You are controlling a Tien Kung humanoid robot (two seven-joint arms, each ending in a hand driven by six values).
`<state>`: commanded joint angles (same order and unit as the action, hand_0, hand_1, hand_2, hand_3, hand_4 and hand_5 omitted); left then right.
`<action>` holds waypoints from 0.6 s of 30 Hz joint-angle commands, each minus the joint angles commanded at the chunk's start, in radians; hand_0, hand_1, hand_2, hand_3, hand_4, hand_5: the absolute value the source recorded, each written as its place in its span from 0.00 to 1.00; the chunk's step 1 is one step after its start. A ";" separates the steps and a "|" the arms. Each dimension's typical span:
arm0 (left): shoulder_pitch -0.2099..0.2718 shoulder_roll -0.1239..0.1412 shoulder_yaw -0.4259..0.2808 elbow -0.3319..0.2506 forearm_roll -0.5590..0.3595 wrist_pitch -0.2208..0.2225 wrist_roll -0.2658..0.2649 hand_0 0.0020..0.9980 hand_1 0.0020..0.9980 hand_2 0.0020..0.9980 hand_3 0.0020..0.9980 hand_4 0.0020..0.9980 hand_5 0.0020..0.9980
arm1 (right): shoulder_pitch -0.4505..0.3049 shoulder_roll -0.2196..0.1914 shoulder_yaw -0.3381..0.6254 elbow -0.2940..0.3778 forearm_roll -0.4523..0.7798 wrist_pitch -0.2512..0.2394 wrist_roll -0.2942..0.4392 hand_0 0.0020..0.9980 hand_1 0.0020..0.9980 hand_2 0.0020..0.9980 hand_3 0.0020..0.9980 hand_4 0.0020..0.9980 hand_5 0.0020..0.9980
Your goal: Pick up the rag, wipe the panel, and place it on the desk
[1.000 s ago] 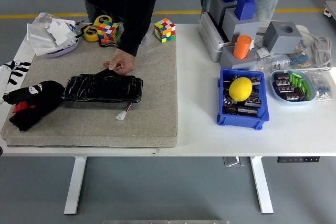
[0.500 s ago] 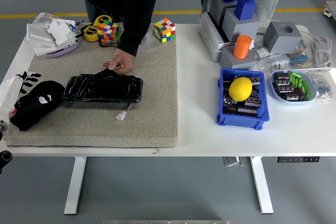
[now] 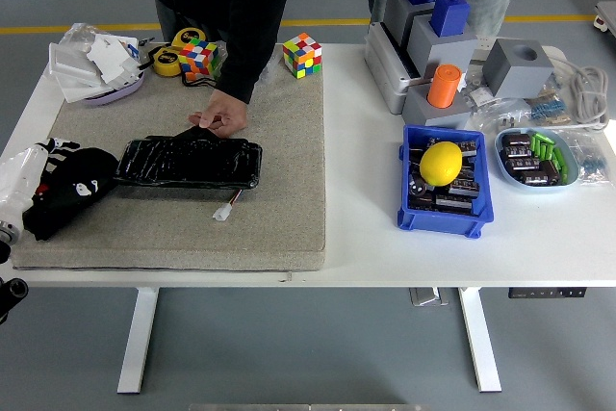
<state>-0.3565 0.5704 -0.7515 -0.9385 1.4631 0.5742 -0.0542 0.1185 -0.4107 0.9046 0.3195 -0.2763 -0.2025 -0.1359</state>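
Observation:
A crumpled black rag (image 3: 75,192) lies at the left end of the grey mat (image 3: 279,209). Right of it, touching its edge, lies the glossy black panel (image 3: 190,162) with a small white plug on a wire (image 3: 224,211) at its near side. My left hand (image 3: 53,147) comes in from the left edge on a white forearm; its black and white fingers lie spread over the rag's upper left corner without closing on it. A person's hand (image 3: 220,119) pinches the panel's far edge.
On the far part of the mat stand two puzzle cubes (image 3: 301,54), tape rolls (image 3: 173,57) and a tray of white scraps (image 3: 96,64). On the right are a blue bin with a lemon (image 3: 443,163), grey blocks (image 3: 433,36) and a parts dish (image 3: 537,156).
My left hand has come down onto the rag's top corner. The rag has bunched up slightly. The person's hand and the panel have not moved.

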 joint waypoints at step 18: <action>-0.011 -0.018 0.020 0.054 0.002 0.005 0.017 0.46 0.65 0.73 0.68 0.94 0.35 | -0.001 -0.004 0.068 0.018 -0.051 -0.011 0.007 0.74 0.68 0.70 0.61 0.98 0.58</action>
<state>-0.3676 0.5521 -0.7319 -0.8843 1.4651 0.5796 -0.0371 0.1177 -0.4144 0.9724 0.3377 -0.3268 -0.2130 -0.1292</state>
